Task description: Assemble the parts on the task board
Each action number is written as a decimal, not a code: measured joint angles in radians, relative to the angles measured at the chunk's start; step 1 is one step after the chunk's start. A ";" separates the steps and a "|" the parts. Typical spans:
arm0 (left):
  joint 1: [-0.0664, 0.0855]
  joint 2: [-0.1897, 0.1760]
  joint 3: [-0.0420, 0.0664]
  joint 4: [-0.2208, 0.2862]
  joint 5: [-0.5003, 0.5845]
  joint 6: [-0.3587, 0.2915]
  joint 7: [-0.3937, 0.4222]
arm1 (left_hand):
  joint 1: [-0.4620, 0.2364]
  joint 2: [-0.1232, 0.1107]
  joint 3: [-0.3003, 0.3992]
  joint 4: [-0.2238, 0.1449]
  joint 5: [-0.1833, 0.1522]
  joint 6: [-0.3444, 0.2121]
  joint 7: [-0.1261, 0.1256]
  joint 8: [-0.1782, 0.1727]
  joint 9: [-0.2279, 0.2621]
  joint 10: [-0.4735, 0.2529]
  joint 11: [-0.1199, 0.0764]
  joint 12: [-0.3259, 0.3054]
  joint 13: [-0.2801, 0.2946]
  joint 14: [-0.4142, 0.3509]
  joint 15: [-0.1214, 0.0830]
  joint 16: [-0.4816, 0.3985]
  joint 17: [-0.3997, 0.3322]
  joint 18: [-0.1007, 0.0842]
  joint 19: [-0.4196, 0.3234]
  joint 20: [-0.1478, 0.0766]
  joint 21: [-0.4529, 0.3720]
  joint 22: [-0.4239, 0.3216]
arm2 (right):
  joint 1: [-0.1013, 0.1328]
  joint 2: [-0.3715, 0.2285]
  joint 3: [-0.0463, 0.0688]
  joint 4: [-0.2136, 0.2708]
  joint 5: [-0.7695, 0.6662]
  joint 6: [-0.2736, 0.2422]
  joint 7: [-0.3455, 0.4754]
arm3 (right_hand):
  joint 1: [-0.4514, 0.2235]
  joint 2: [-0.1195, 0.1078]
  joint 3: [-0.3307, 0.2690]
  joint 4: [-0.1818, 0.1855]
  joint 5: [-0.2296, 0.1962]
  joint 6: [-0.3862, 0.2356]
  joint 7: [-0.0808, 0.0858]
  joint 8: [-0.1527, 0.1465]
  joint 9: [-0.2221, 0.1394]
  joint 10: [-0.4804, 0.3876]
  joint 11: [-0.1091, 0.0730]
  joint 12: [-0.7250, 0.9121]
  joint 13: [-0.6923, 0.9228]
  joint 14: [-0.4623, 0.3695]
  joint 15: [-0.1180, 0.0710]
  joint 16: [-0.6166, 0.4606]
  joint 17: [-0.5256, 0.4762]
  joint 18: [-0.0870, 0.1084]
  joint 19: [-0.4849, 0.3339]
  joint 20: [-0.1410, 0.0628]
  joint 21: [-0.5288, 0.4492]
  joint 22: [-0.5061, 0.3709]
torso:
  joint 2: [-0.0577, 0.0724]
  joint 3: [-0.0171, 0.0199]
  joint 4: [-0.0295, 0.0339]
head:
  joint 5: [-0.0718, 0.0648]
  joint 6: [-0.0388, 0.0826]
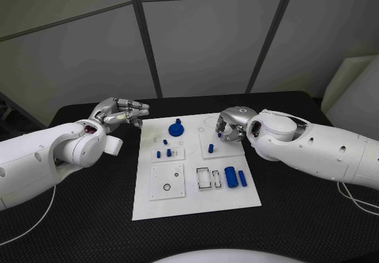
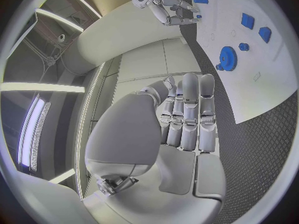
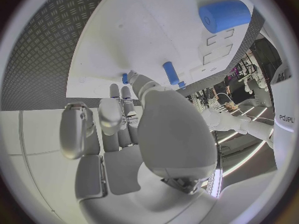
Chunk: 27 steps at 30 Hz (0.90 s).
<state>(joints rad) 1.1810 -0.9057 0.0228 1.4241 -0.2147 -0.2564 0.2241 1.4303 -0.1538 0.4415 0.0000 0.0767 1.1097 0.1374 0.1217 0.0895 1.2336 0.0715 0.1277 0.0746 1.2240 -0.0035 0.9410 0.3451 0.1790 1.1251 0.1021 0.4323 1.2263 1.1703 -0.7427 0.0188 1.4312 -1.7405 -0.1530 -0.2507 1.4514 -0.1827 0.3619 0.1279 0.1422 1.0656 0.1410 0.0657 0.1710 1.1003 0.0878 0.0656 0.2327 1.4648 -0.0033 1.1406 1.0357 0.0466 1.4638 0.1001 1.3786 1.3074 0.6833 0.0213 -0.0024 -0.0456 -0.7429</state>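
Note:
The white task board [image 1: 197, 203] lies in the middle of the table. On it are a blue gear [image 1: 176, 129], three short blue pegs [image 1: 164, 150], one upright blue peg [image 1: 212, 148], a thick blue cylinder [image 1: 230, 177] and a thin blue pin [image 1: 242, 178]. My right hand [image 1: 227, 127] hovers over the board's far right part, fingers pointing down. It is about to pinch a small blue part [image 3: 125, 78] at its fingertips, close to the upright peg [image 3: 170, 73]. My left hand [image 1: 122, 113] hangs off the board's far left corner, fingers [image 2: 190, 114] straight and side by side, holding nothing.
The board carries two raised square plates [image 1: 167, 182] and a pair of rectangular slots [image 1: 208, 178] near the cylinder. Black table [image 1: 308, 219] surrounds the board. A grey panelled wall [image 1: 205, 44] stands behind the table.

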 measured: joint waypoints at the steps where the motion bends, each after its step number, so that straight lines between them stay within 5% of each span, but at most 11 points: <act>1: 0.000 -0.001 0.000 0.000 0.006 -0.001 0.001 | 0.000 0.000 0.000 0.000 0.000 0.000 0.000 0.000 0.000 0.000 0.000 0.000 0.000 0.000 0.000 0.000 0.000 0.000 0.000 0.000 0.000 0.000 | -0.001 0.001 0.000 -0.001 -0.001 0.004 -0.001 | 0.000 0.000 0.003 -0.003 0.003 0.000 0.000 0.000 -0.001 0.000 0.000 0.000 -0.002 0.000 0.000 0.000 0.000 0.000 0.000 0.000 0.000 0.000 | 0.000 0.0000 0.0000 | 0.001 -0.001; 19: 0.000 -0.001 0.000 0.000 0.071 -0.021 0.026 | -0.004 0.004 0.000 0.000 0.000 0.000 0.000 0.000 0.001 0.000 0.000 0.000 0.001 0.000 0.000 -0.004 -0.001 0.000 0.000 0.000 -0.004 -0.002 | -0.006 0.020 0.004 -0.016 -0.015 0.030 -0.004 | 0.016 0.049 0.067 -0.061 0.014 0.064 -0.015 0.007 -0.001 0.071 -0.016 0.000 -0.066 0.000 0.000 0.001 -0.024 0.000 0.000 0.000 0.035 0.000 | 0.000 0.0011 0.0000 | 0.016 -0.007; 27: 0.000 0.000 0.000 -0.002 0.081 -0.024 0.029 | -0.004 0.004 0.000 0.000 0.000 0.000 0.000 0.000 0.001 0.000 0.000 0.000 0.001 0.000 0.000 -0.004 -0.002 0.000 0.000 0.000 -0.004 -0.003 | -0.009 0.024 0.004 -0.014 -0.026 0.023 -0.017 | 0.016 0.076 0.084 -0.087 0.014 0.104 -0.025 0.022 0.011 0.133 -0.036 0.003 -0.075 0.001 -0.015 0.008 -0.031 0.000 0.003 -0.011 0.077 0.000 | 0.000 0.0011 0.0000 | 0.015 -0.010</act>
<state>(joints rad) 1.1808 -0.9053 0.0229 1.4216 -0.1332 -0.2801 0.2531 1.4265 -0.1498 0.4414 0.0000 0.0768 1.1097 0.1374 0.1217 0.0902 1.2335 0.0716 0.1277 0.0752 1.2240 -0.0035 0.9373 0.3430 0.1788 1.1252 0.1021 0.4285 1.2233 1.1616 -0.7191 0.0228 1.4173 -1.7666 -0.1301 -0.2675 1.4679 -0.1065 0.4462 0.0408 0.1561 1.1700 0.1159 0.0874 0.1821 1.2333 0.0521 0.0686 0.1572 1.4654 -0.0187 1.1489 1.0043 0.0465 1.4672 0.0890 1.4553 1.3073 0.6830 0.0223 -0.0024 -0.0306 -0.7528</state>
